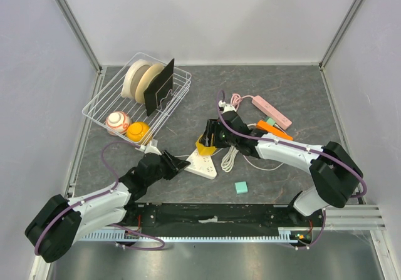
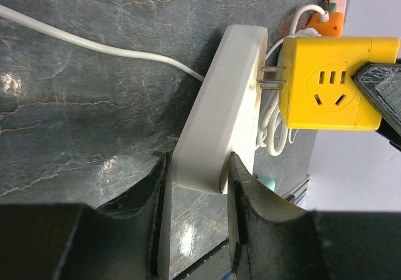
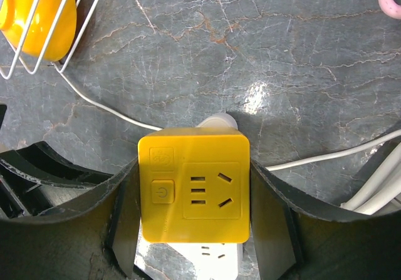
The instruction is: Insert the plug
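Observation:
A white power strip [image 1: 202,165] lies on the dark tabletop, and my left gripper [image 1: 180,165] is shut on its near end. In the left wrist view the fingers [image 2: 250,198] clamp the power strip [image 2: 219,123] from both sides. My right gripper [image 1: 210,139] is shut on a yellow cube plug [image 1: 205,145] held just over the strip. The plug [image 2: 329,82] shows its metal prongs [image 2: 270,79] bridging a small gap, with their tips at the strip's face. The right wrist view looks down on the plug [image 3: 194,186], with the strip's sockets [image 3: 216,258] beneath it.
A wire basket [image 1: 103,104] with plates and two bowls stands at the back left. A pink power strip [image 1: 270,112] and an orange adapter [image 1: 274,130] lie to the right. A coiled white cable [image 1: 229,158] and a teal block [image 1: 240,187] sit nearby.

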`<act>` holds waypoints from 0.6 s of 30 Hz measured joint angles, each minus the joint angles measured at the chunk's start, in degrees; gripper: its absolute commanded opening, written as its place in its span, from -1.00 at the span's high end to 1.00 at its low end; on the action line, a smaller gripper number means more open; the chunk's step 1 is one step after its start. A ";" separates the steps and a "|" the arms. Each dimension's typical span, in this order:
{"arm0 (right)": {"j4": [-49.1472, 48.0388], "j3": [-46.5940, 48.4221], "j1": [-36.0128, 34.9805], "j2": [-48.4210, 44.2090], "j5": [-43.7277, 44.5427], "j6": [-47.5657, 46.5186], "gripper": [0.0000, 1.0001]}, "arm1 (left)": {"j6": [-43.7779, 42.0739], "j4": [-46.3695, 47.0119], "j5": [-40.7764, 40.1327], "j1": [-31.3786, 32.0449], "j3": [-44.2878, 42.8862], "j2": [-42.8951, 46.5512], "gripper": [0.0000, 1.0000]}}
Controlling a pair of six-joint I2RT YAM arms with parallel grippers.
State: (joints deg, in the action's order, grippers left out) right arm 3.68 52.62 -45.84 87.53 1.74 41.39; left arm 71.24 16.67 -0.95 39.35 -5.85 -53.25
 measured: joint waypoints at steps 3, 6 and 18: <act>-0.09 0.00 0.02 0.00 -0.13 -0.61 1.00 | 0.00 0.00 -0.02 0.00 -0.02 0.00 0.94; -0.22 -0.13 0.31 -0.04 -0.39 -1.07 1.00 | 0.00 0.00 -0.02 0.00 -0.02 0.00 0.94; -0.24 -0.33 1.14 -0.09 -0.55 -2.29 1.00 | 0.02 0.00 -0.02 0.00 -0.02 -0.02 0.94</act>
State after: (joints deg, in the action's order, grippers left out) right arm 3.44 52.29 -44.71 87.44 1.19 39.09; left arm 71.26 16.67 -0.97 39.35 -5.87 -53.28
